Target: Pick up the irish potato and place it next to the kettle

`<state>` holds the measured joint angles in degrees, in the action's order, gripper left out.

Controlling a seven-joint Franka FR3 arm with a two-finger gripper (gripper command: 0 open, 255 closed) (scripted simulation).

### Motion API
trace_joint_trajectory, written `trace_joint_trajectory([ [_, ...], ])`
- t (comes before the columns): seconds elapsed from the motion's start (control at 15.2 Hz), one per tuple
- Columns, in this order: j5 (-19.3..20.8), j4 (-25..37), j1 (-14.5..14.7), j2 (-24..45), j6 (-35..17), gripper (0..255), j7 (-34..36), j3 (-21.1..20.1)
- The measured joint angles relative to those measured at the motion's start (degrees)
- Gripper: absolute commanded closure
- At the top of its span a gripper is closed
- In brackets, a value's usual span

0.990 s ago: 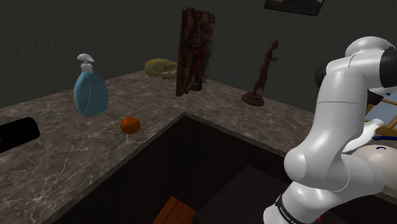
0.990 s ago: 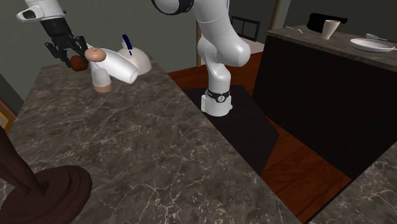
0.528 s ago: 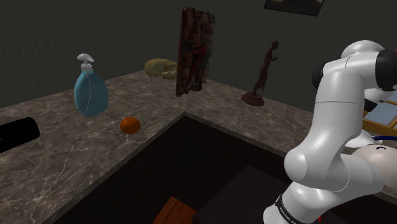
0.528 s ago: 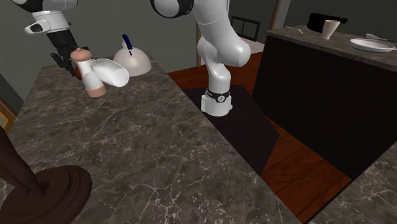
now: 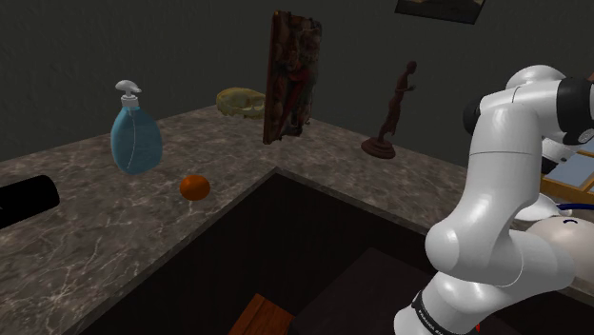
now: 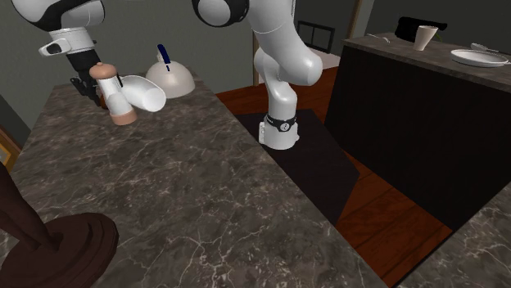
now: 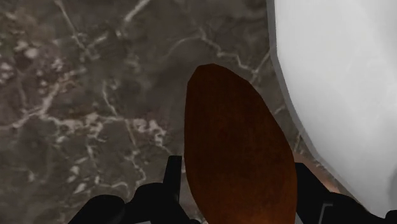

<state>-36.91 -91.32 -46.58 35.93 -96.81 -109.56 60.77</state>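
A reddish-brown oval potato [image 7: 238, 146] is clasped between my black fingers, and my gripper [image 7: 236, 177] is shut on it just above the dark marble counter [image 7: 95, 95]. A white object [image 7: 337, 83] stands close beside the potato. In the second exterior view the object [image 6: 135, 94], white with pinkish ends, lies tilted on the counter's far end. There my gripper [image 6: 85, 82] reaches down right behind the object, which hides the potato.
The kettle, a white dome with a blue handle [image 6: 170, 78], sits beside the white object with pinkish ends. A dark statuette base [image 6: 65, 241] stands near the camera. On the far counter are a blue soap dispenser [image 5: 136, 138], an orange [image 5: 195, 187], a figurine [image 5: 388, 119] and a yellowish skull.
My gripper has come down with the potato and slipped behind the white object with pinkish ends. That object has shifted a little toward the second exterior view's left.
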Motion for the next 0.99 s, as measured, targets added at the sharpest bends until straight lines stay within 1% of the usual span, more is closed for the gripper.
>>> trace_joint_trajectory([
  [0.26, -0.1, 0.1, -0.1, 0.1, -0.1, 255, -0.1, 0.0],
  [0.33, -0.1, 0.0, 0.0, 0.0, -0.1, 0, -0.1, 0.0],
  [0.73, 0.0, -0.2, 0.0, 0.1, -0.1, 0, -0.1, 0.0],
  [0.99, 0.9, 5.7, -2.2, -0.2, 5.0, 0, 1.2, 0.2],
])
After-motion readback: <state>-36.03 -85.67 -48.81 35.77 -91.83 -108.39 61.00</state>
